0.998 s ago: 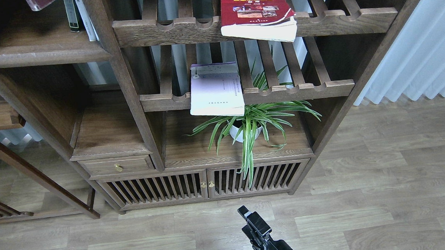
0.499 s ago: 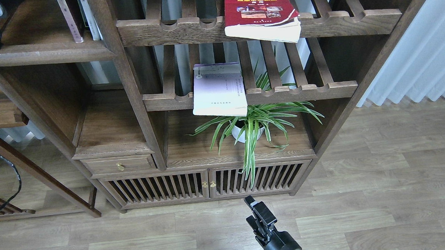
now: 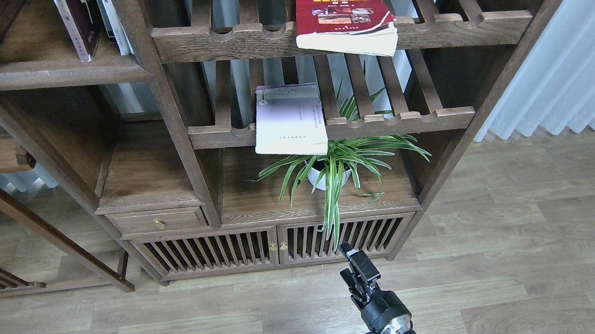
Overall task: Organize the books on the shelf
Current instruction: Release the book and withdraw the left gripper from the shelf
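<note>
- The dark maroon book (image 3: 79,25) stands upright on the solid wooden shelf (image 3: 58,76) at the upper left, leaning slightly, just beside other upright volumes (image 3: 109,21).
- The bright red book (image 3: 343,16) lies flat on the upper slatted rack (image 3: 341,35), its page edge overhanging the notched front rail.
- The pale lavender book (image 3: 289,120) lies flat on the lower slatted rack (image 3: 402,122), hanging over the rail above a potted spider plant (image 3: 335,167).
- The right hand (image 3: 360,266) hovers low before the cabinet doors (image 3: 276,247), holding nothing; seen end-on and dark, so its fingers' spread cannot be told.
- The left hand is out of view.
</note>
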{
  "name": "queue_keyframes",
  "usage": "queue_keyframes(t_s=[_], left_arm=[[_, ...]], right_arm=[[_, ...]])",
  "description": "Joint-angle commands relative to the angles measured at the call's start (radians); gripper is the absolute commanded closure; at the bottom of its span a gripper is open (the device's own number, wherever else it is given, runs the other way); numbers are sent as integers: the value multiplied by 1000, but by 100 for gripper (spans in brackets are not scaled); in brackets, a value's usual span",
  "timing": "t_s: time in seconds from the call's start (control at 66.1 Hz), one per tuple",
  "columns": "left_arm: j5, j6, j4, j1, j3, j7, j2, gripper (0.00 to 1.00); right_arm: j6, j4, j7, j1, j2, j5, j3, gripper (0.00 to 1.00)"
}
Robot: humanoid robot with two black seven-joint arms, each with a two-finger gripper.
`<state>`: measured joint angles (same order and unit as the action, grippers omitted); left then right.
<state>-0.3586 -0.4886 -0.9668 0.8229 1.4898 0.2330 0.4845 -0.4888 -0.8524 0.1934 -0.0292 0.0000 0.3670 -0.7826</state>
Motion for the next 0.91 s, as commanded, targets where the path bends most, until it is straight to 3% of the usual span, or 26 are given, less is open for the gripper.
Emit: queue_keyframes(t_s=[0.0,0.181,0.348,0.695,0.847,0.892], left_arm=[[59,0,-124,-93,32,0,-1,1],[237,0,-250,-277,50,6,2,0],[326,0,-312,-458,-3,42,-17,0],[326,0,-345,-522,-197,54,-50,0],[326,0,-345,-593,-230,55,-61,0],[325,0,-343,-665,-226,54,-63,0]], right_arm=[[0,-4,-2,-3,0,1,2,1],[0,-5,-5,-41,0,56,-1,1],[0,-11,-9,-103,0,56,3,1],[0,-13,-8,-164,-34,59,-4,1],[0,-37,-9,-117,-49,58,-41,1],[0,-66,-9,-86,-66,58,-46,1]])
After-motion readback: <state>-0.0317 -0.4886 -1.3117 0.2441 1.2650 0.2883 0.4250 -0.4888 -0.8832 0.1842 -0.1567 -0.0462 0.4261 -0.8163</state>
